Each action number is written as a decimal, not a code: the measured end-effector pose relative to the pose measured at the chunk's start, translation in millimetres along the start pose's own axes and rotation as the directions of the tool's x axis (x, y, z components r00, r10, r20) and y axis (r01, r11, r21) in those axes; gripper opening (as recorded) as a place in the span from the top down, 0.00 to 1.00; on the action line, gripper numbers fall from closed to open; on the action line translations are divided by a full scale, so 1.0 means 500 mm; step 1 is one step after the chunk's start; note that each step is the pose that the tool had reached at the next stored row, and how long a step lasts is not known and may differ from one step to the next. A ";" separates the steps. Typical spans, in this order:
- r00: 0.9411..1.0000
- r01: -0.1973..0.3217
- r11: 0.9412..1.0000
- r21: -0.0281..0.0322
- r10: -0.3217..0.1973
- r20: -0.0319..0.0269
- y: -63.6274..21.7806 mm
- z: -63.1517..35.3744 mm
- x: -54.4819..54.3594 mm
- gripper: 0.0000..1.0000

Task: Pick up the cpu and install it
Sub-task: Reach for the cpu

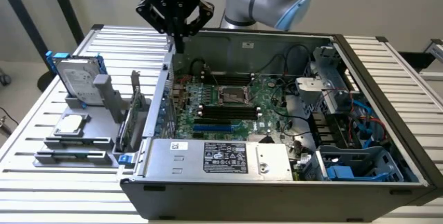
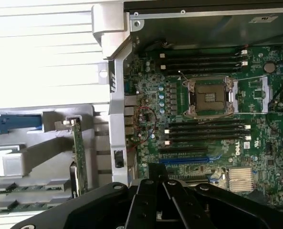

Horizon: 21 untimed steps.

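Note:
The cpu (image 1: 69, 125) is a small silver square lying flat in a grey holder on the table, at the exterior view's left of the open computer case; it is also in the wrist view (image 2: 12, 164). The empty cpu socket (image 1: 233, 95) sits in the middle of the green motherboard, with its metal frame around it (image 2: 210, 97). My black gripper (image 1: 178, 45) hangs above the case's rear left corner, well above and behind the cpu. Its fingers (image 2: 155, 191) are shut together with nothing between them.
A silver hard drive with blue rails (image 1: 78, 81) stands upright behind the cpu. An expansion card (image 1: 135, 110) stands on edge next to the case wall (image 1: 161, 105). Memory sticks (image 1: 72, 156) lie in the holder's front slots. Cables and drive bays (image 1: 346, 125) crowd the case's right side.

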<state>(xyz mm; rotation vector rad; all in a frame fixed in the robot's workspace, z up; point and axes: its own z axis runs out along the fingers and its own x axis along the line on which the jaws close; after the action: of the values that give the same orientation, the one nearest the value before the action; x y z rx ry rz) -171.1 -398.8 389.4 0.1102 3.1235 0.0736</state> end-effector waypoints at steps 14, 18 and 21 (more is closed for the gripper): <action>1.000 0.000 1.000 0.010 0.000 0.001 -0.009 0.011 0.127 0.89; 1.000 0.000 1.000 0.015 0.000 0.001 -0.012 0.015 0.163 0.89; 1.000 0.000 1.000 0.020 0.000 0.001 -0.014 0.018 0.190 0.89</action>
<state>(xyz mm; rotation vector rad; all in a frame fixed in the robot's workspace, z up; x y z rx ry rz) -266.3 -398.6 379.0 0.1099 3.1234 0.0423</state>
